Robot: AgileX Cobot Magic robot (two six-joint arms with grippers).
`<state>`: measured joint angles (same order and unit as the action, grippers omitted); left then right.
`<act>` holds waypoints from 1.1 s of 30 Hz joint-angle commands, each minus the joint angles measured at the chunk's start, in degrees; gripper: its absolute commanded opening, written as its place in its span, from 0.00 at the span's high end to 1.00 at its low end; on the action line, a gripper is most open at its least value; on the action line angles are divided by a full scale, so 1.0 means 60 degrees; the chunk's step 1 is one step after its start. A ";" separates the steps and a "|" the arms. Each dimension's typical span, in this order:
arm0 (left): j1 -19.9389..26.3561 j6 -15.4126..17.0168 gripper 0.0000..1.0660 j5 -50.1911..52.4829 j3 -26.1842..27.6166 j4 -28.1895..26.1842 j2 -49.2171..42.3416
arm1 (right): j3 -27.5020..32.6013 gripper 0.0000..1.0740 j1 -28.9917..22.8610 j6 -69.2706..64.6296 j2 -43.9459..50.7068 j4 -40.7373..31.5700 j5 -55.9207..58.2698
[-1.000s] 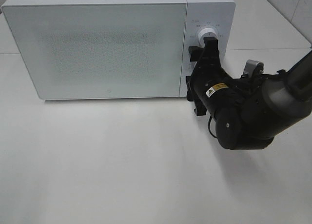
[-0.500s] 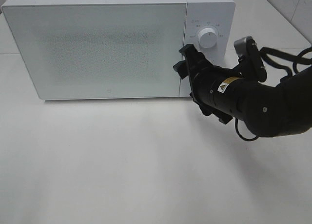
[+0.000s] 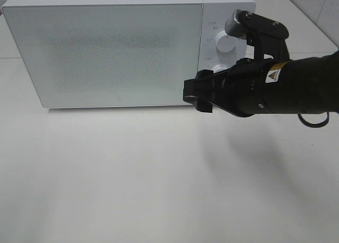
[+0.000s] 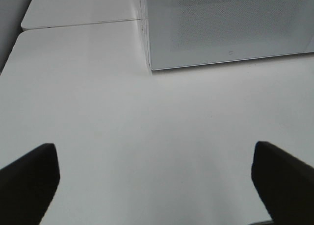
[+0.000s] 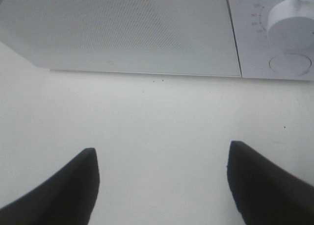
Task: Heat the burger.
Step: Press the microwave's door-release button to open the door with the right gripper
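Observation:
The burger is out of view in every frame. A white microwave (image 3: 106, 52) stands at the back of the table with its frosted door closed. My right gripper (image 3: 195, 97) hangs open and empty in front of the door's lower right corner, pointing left, below the round dial (image 3: 223, 43). In the right wrist view its open fingers (image 5: 162, 181) frame bare table, with the microwave (image 5: 122, 29) and dial (image 5: 292, 24) beyond. My left gripper (image 4: 154, 181) is open and empty over the table, well short of the microwave's (image 4: 230, 29) left corner.
A round button (image 5: 290, 64) sits under the dial on the control panel. The white table (image 3: 132, 179) stretches in front of the microwave. A seam between two tabletops (image 4: 78, 24) runs behind the microwave's left side.
My right gripper has come off the dial, swung back from the microwave, and turned to point left along the microwave's front. The door stays closed. The left gripper has not visibly moved.

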<state>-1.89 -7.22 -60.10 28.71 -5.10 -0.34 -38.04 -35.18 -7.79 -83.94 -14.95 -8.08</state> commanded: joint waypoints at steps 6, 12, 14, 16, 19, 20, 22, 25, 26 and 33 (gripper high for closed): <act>0.0029 -0.0010 0.06 0.0086 -0.0038 -0.0038 -0.0172 | -0.0477 0.34 0.0067 0.0869 0.2426 0.1948 0.3820; 0.0029 -0.0010 0.06 0.0086 -0.0038 -0.0038 -0.0172 | -0.0773 0.34 0.0067 0.0850 0.3915 0.2053 0.5644; 0.0029 -0.0010 0.06 0.0086 -0.0038 -0.0038 -0.0172 | -0.0773 0.34 0.0067 0.0850 0.4364 0.2063 0.6140; 0.0029 -0.0010 0.06 0.0086 -0.0038 -0.0038 -0.0172 | -0.0773 0.34 0.0067 0.0850 0.4565 0.2063 0.6398; 0.0029 -0.0010 0.06 0.0086 -0.0038 -0.0038 -0.0172 | -0.0773 0.34 0.0067 0.0850 0.5080 0.2063 0.7086; 0.0029 -0.0010 0.06 0.0086 -0.0038 -0.0038 -0.0172 | -0.0773 0.34 0.0067 0.0850 0.5453 0.2101 0.7544; 0.0029 -0.0010 0.06 0.0086 -0.0038 -0.0038 -0.0172 | -0.0773 0.34 0.0067 0.0850 0.5806 0.2177 0.7945; 0.0029 -0.0010 0.06 0.0086 -0.0038 -0.0038 -0.0172 | -0.0754 0.34 0.0067 0.0850 0.6293 0.2359 0.8508; 0.0029 -0.0010 0.06 0.0086 -0.0038 -0.0038 -0.0172 | -0.0745 0.34 0.0067 0.0850 0.6465 0.2492 0.8709; 0.0029 -0.0010 0.06 0.0086 -0.0038 -0.0038 -0.0172 | -0.0516 0.34 0.0076 0.0726 0.8728 0.3314 0.9158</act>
<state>-1.89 -7.22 -60.10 28.71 -5.10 -0.34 -41.65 -35.18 -3.09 -34.43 3.04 46.18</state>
